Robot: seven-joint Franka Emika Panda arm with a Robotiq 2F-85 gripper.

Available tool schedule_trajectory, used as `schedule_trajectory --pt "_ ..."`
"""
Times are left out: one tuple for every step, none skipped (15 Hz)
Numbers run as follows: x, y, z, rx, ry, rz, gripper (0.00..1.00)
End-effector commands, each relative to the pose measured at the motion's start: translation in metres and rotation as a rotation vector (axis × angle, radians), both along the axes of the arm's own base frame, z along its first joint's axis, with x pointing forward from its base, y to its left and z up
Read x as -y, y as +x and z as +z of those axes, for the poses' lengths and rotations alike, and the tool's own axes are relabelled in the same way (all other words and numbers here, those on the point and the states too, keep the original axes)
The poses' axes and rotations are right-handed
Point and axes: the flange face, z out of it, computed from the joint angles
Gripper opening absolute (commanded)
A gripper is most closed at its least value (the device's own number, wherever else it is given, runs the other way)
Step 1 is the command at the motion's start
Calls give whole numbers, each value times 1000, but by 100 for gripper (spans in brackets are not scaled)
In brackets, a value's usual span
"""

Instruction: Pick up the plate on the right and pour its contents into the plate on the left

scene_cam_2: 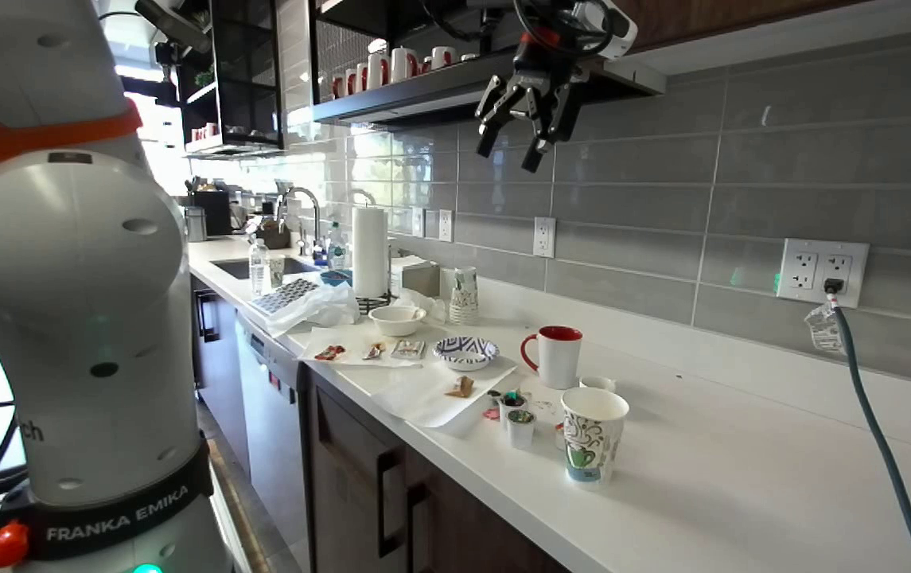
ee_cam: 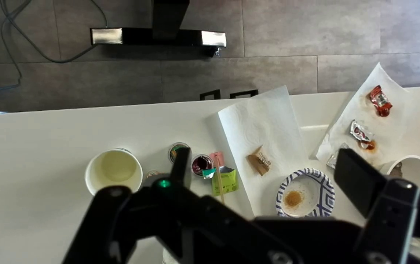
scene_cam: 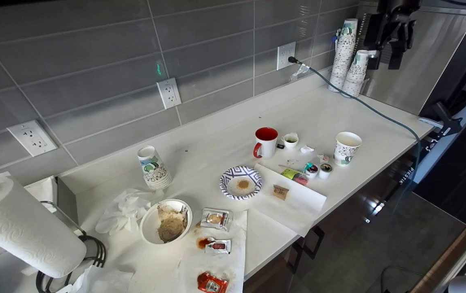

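Here we have a long white counter [scene_cam: 318,118] running along a gray tile wall [scene_cam: 102,53], dark cabinets [scene_cam_2: 352,493] beneath, and high above it hangs the gripper [scene_cam_2: 509,151], its fingers [ee_cam: 358,179] spread wide! The patterned plate [scene_cam: 232,189] sits on the counter at the edge of a paper towel [scene_cam: 302,199], and in both exterior views it's to the right of the white bowl [scene_cam: 150,224]. On to the lettering: FRANKA EMIKA bold on the arm [scene_cam_2: 73,318], PIKSTIK on a grabber [scene_cam: 407,175], and the print on the brown packet [ee_cam: 259,161] too small to make out. And look what the angles give us! The wrist view catches brown powder [ee_cam: 293,198] in the plate; the near side [scene_cam_2: 465,362] hides it in an exterior view, which offers instead the shelf [scene_cam_2: 407,91] with its row of mugs [scene_cam_2: 405,65]. Cup stacks [scene_cam: 343,53] at the counter's end turn up in an exterior view, and the wrist view looks down at a black stand [ee_cam: 164,35] on the tiled floor [ee_cam: 342,29]
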Motion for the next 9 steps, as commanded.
schedule_trajectory --pt "-34 3 -19 44 -24 24 100" --pt "-45 3 -24 64 -37 38 100" --pt "-58 2 -28 120 -60 65 100" --pt "-68 1 -33 151 -82 87 100" --pt "-81 -2 -38 202 -133 140 100" --pt "-90 -4 -45 237 -160 168 100" --pt "-99 -7 -52 278 -194 193 100" --pt "-108 -10 -59 323 -218 230 100" --pt "-114 -12 -68 379 -230 251 100"
